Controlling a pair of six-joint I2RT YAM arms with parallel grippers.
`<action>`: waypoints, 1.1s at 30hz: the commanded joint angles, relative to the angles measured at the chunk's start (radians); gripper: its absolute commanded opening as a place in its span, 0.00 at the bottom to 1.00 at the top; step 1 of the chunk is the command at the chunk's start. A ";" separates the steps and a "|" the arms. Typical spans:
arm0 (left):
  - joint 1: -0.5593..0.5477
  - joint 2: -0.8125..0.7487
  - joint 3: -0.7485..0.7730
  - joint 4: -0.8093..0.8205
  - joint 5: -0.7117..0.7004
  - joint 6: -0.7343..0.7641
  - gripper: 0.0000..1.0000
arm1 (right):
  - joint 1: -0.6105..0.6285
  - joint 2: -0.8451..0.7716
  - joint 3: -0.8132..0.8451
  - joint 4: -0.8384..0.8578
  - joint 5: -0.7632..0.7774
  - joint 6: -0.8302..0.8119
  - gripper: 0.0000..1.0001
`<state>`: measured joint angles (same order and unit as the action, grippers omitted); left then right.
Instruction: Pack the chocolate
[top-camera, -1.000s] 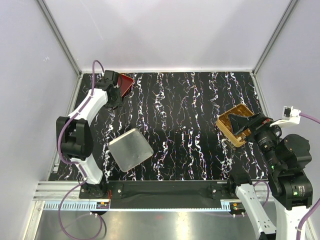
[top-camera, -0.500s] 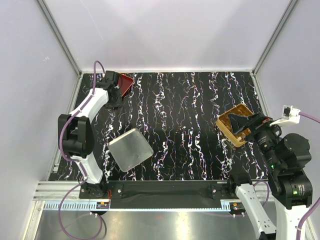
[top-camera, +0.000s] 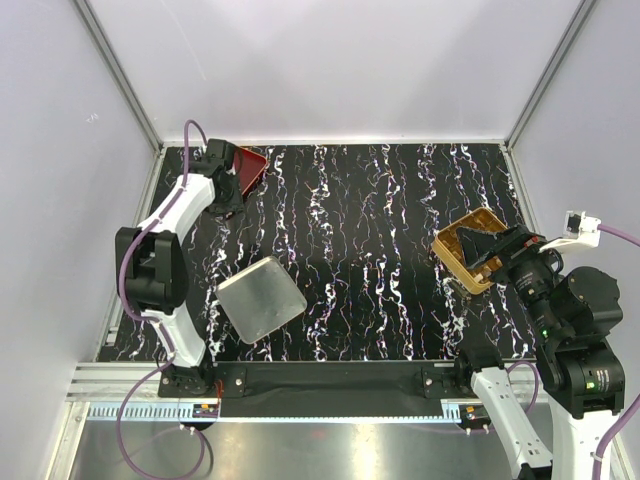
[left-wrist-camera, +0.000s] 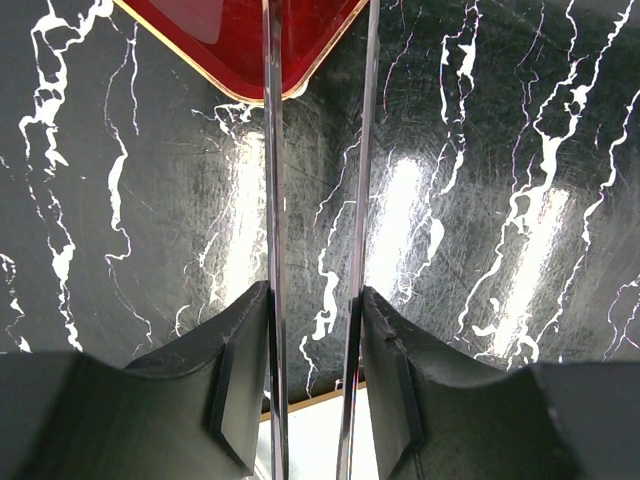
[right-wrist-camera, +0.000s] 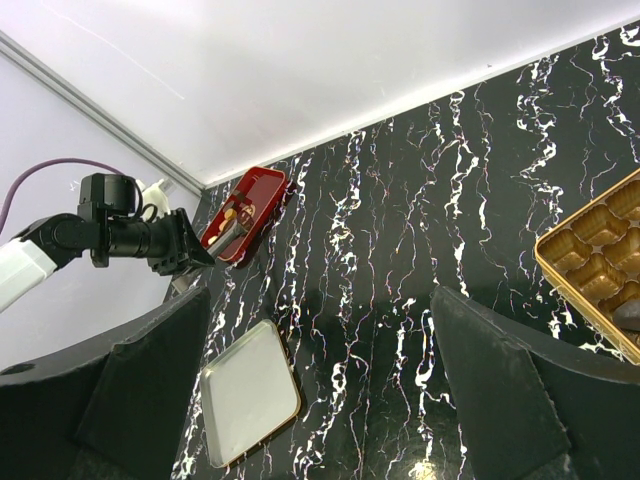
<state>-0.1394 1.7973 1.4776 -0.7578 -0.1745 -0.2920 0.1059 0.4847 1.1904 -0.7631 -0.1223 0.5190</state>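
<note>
The chocolate (right-wrist-camera: 232, 212) shows as small tan and brown pieces in the red tray (right-wrist-camera: 258, 192) at the back left corner. My left gripper (left-wrist-camera: 315, 300) is shut on a pair of thin metal tongs (left-wrist-camera: 272, 200). The tong blades reach over the near corner of the red tray (left-wrist-camera: 220, 40). From above, the left gripper (top-camera: 228, 178) partly covers the red tray (top-camera: 252, 165). My right gripper (right-wrist-camera: 320, 300) is open and holds nothing. It hovers over the gold compartmented box (top-camera: 462, 258) at the right, and most of the box's cells (right-wrist-camera: 600, 245) look empty.
A silvery square lid (top-camera: 261, 298) lies flat near the left arm's base and shows again as the lid (right-wrist-camera: 248, 403) in the right wrist view. White walls with metal rails close in the black marbled table (top-camera: 370, 230) at the back and both sides.
The left arm has edged slightly toward the back left corner with the tongs. The right arm has not moved.
</note>
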 joint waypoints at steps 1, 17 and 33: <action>0.006 0.007 0.047 0.014 0.027 0.010 0.41 | 0.005 0.009 0.000 0.042 0.003 -0.017 1.00; 0.006 -0.004 0.093 -0.051 0.012 0.017 0.33 | 0.008 0.005 -0.003 0.044 0.001 -0.008 1.00; 0.004 -0.105 0.133 -0.078 0.061 0.007 0.31 | 0.006 0.002 0.006 0.041 -0.008 0.001 1.00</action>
<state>-0.1383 1.7756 1.5665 -0.8547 -0.1482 -0.2855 0.1059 0.4847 1.1851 -0.7563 -0.1230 0.5201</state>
